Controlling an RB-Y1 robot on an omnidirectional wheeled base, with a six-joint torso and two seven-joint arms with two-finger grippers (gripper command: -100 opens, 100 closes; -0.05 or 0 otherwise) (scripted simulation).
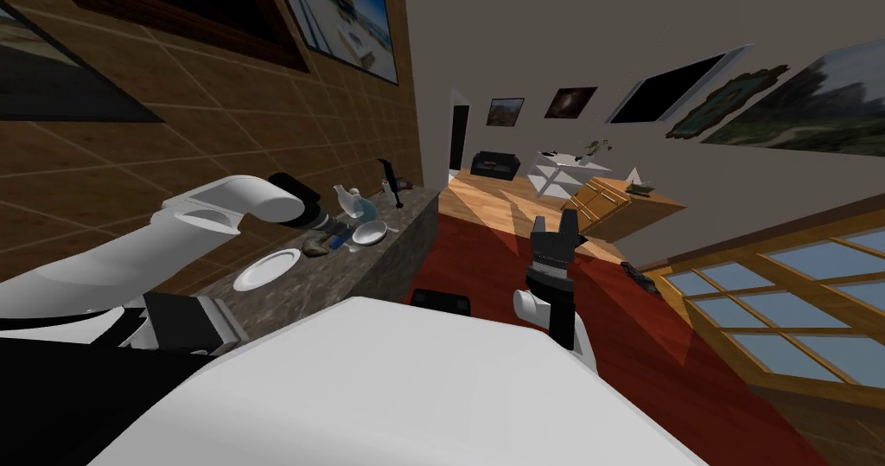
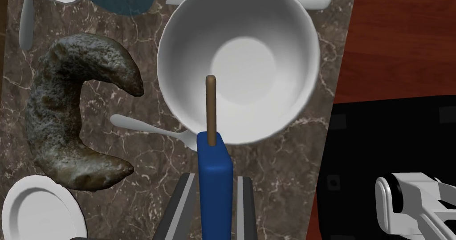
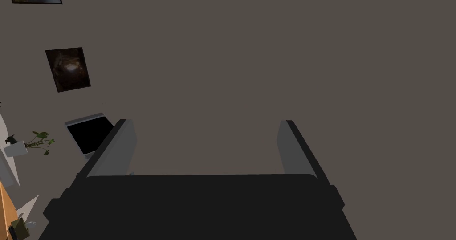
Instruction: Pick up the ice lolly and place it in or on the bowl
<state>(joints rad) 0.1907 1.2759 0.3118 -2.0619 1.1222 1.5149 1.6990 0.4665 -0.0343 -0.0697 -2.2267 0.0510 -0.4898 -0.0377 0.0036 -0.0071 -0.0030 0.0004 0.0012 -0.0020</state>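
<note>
Left hand [image 2: 216, 176] outstretched, pinched narrow; right hand [image 3: 207, 122] raised, spread wide.

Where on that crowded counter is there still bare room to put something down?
The bowl itself is empty. Bare counter lies between the bowl, the counter's edge and the left gripper holding the blue ice lolly. It is crowded between the bowl and the dark curved lump, where a spoon lies.

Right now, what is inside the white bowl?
Nothing lies inside the bowl. The ice lolly, clamped in the left gripper, holds its stick over the near rim, which hides one end of a white spoon.
</note>
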